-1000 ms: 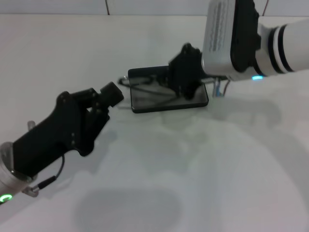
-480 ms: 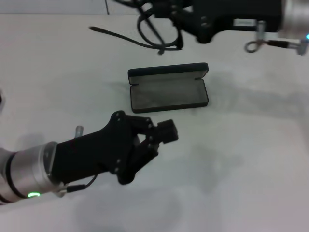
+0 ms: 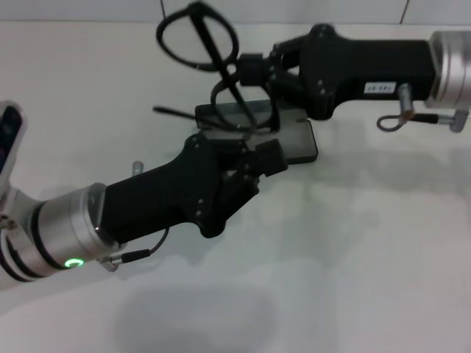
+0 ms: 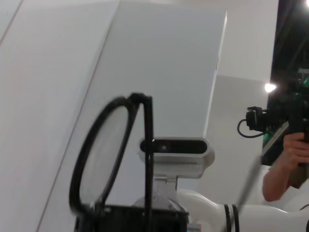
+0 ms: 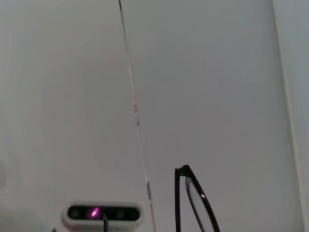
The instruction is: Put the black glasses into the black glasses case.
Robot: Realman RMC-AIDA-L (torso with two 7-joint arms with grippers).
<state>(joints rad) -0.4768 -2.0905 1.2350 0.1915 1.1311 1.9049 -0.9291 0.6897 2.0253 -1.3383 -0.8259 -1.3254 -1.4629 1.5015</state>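
Black left gripper [image 3: 254, 165], silver wrist, green ring light, black right gripper [image 3: 254, 70], thin cables

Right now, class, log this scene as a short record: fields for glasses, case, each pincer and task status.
glasses: black glasses held in the air above the case, one lens raised
case: black glasses case open on the white table, partly hidden
right pincer: shut on the glasses
left pincer: in front of the case, holding nothing
status: glasses not yet in case

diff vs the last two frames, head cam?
The right gripper, shut on the black glasses, lifted them out of the black glasses case and now holds them above it. The left gripper advanced to the case's front edge. Case unmoved, open.
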